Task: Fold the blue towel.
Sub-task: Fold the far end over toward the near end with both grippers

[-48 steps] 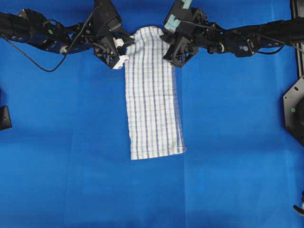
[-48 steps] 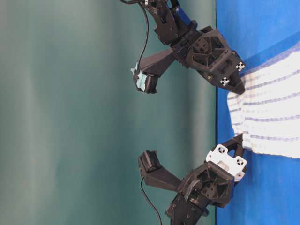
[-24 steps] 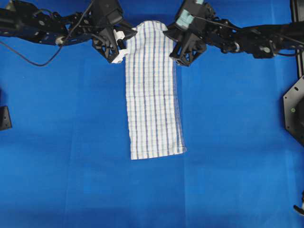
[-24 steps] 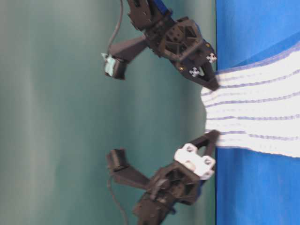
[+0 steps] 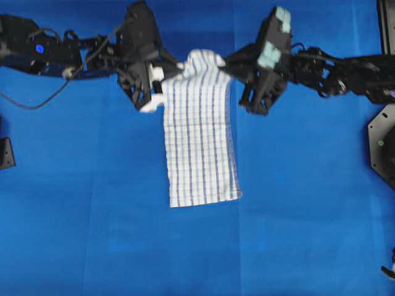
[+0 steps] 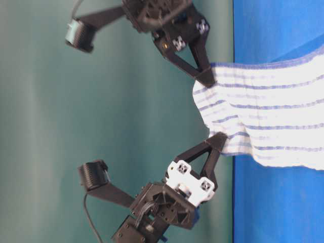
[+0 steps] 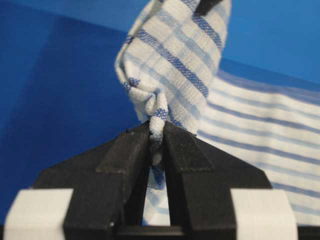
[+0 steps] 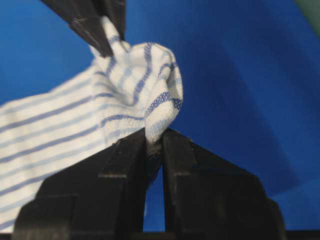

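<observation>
Both grippers have risen since 1 s ago, lifting the far end of the towel [image 5: 199, 132] off the blue cloth [image 5: 92, 216]. Left gripper [image 7: 157, 145] and right gripper [image 8: 153, 140] are each clamped on a far corner. Towel's long axis runs far-to-near; near end lies flat on the cloth, btwn the arms. Next move prob. carries the far edge toward the near edge; plenty of room.

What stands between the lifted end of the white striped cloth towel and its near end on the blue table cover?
Nothing visible. Both grippers, left and right, pinch the white striped cloth towel; only towel and bare blue table cover lie ahead.
</observation>
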Controlling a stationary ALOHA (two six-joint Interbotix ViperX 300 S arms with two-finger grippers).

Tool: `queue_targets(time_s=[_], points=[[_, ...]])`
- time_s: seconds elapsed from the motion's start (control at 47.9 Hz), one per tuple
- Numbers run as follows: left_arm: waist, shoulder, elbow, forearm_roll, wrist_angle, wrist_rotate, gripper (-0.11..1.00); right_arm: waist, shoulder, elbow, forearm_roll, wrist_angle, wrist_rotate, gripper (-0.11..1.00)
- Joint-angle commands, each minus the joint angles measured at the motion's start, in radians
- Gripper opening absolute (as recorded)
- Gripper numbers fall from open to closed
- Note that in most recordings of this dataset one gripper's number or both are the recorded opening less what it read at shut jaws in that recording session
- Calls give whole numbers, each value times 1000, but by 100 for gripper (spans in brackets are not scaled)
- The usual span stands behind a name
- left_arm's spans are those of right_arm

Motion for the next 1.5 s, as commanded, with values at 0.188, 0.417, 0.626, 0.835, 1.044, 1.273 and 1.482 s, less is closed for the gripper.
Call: queue_targets(time_s=[0.188, 0.417, 0.626, 0.835, 1.044, 1.273, 1.482], points=[[-137, -72, 9, -3, 3, -49, 7, 117, -67, 38, 20, 6, 2, 0], [-249, -87, 26, -3, 11, -127, 7, 198, -69, 49, 43, 11, 3, 0], [-351, -78, 20, -3, 14, -187, 7, 282, -71, 54, 94, 11, 3, 0], [-416, -77, 25, -3, 9, -241, 7, 371, -64, 66, 156, 8, 3, 0], [-442, -21, 9, -3, 6, -250, 7, 407, -15, 67, 212, -5, 3, 0], [-439, 34, -20, -2, 21, -250, 7, 408, 17, 54, 219, -3, 3, 0], [-439, 28, -6, -2, 23, -249, 7, 410, 17, 54, 219, 5, 3, 8]])
